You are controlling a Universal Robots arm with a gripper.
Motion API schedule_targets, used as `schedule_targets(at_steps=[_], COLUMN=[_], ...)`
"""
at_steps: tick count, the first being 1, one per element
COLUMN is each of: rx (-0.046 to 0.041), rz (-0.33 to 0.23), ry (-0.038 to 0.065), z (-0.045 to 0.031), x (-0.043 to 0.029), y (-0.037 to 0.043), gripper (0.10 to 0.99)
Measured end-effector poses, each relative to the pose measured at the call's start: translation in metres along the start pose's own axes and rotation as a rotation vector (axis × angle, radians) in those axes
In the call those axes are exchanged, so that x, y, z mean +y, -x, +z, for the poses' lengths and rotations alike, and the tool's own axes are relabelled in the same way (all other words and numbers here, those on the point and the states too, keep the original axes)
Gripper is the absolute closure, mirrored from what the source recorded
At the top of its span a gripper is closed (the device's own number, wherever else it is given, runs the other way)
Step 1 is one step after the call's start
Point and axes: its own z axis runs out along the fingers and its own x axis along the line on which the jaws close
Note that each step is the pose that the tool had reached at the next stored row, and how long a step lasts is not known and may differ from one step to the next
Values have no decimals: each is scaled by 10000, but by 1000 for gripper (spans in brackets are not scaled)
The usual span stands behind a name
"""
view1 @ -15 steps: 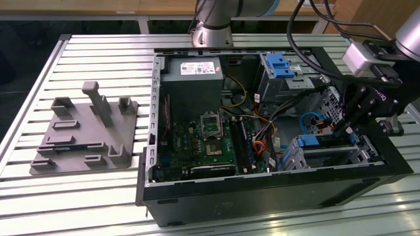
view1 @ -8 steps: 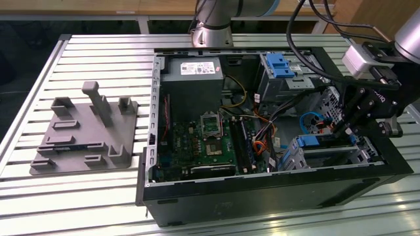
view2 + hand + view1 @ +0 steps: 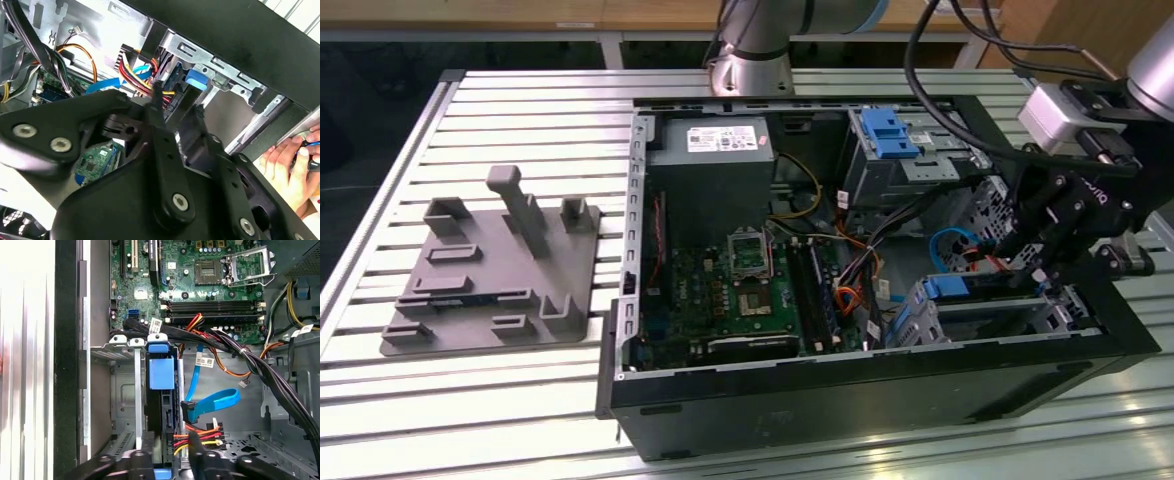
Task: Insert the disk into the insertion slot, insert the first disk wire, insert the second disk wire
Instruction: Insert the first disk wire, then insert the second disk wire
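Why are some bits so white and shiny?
First wrist view: the table beside the computer case is washed out white. Second wrist view: glare whitens the case's metal wall. Exterior view: light gleams off the table's slats.

Honestly, nothing legible here. The grey metal power supply box (image 3: 710, 175) has a white printed label (image 3: 727, 139) on top, but in the exterior view its lines are too small to read. In the first wrist view there's a small white paper tag (image 3: 156, 324) on the black cable bundle (image 3: 220, 340), a second white tag (image 3: 204, 361) lower down, and a white square sticker (image 3: 171, 265) on the green motherboard (image 3: 210, 287). The print on all of them is too fine to make out.
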Motion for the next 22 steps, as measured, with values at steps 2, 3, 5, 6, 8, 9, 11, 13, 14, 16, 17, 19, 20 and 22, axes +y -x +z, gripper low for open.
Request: schedule_targets(at_steps=[2, 3, 5, 6, 8, 9, 11, 13, 14, 16, 17, 19, 20, 22], rx=[-3, -3, -1, 0, -2, -1, -2, 0, -1, -3, -5, -1, -2, -2], rz=[0, 0, 2, 1, 1, 1, 1, 1, 1, 0, 0, 1, 1, 0], ry=[0, 0, -1, -1, -1, -1, -1, -4, -9, -10, -10, -11, -10, -11], z=[-16, -26, -53, -71, -112, -137, -189, -238, -256, -260, -260, -271, -271, -272], x=[2, 3, 6, 8, 11, 13, 17, 21, 23, 23, 23, 24, 24, 24], y=[5, 10, 19, 24, 32, 36, 43, 44, 46, 46, 46, 46, 46, 46], gripper=[671, 671, 671, 671, 671, 671, 671, 671, 671, 671, 671, 671, 671, 671])
